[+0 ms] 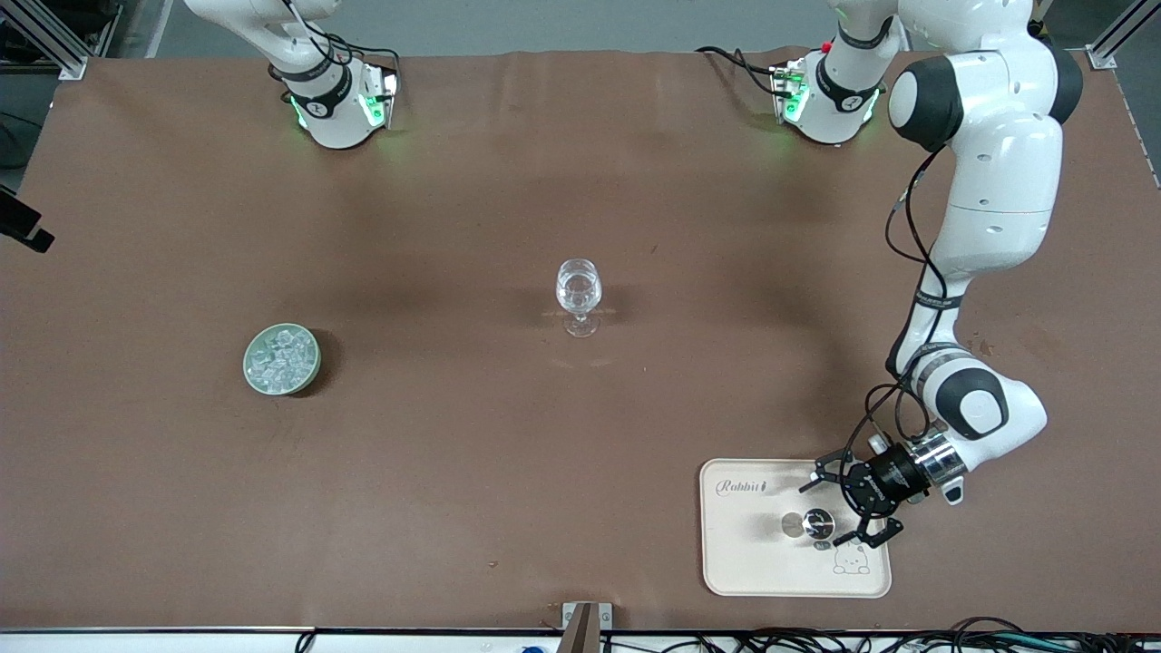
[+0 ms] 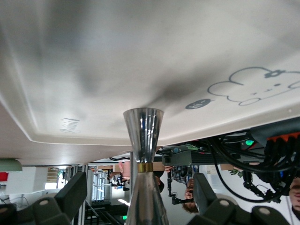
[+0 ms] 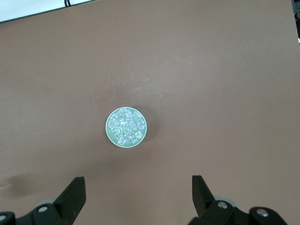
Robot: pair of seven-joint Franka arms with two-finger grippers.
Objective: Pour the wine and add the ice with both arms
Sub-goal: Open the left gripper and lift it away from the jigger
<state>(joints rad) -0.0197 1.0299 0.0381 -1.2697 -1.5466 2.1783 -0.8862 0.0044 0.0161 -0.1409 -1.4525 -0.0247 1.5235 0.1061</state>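
From the front, my left gripper (image 1: 851, 508) hangs low over the cream tray (image 1: 753, 562), at the left arm's end of the table and near the camera. Its fingers stand apart on either side of the steel jigger (image 1: 818, 524), which stands upright on the tray. The wine glass (image 1: 579, 295) stands mid-table. The ice (image 1: 282, 357) fills a green bowl (image 1: 253, 379) toward the right arm's end.

My left wrist shows the jigger (image 2: 144, 159) between my spread fingers (image 2: 70, 197), untouched, with the tray (image 2: 93, 70) under it.

My right wrist looks straight down: the right gripper (image 3: 136, 197) hovers high over the bowl (image 3: 109, 136) of ice (image 3: 125, 126), fingers wide and holding nothing.
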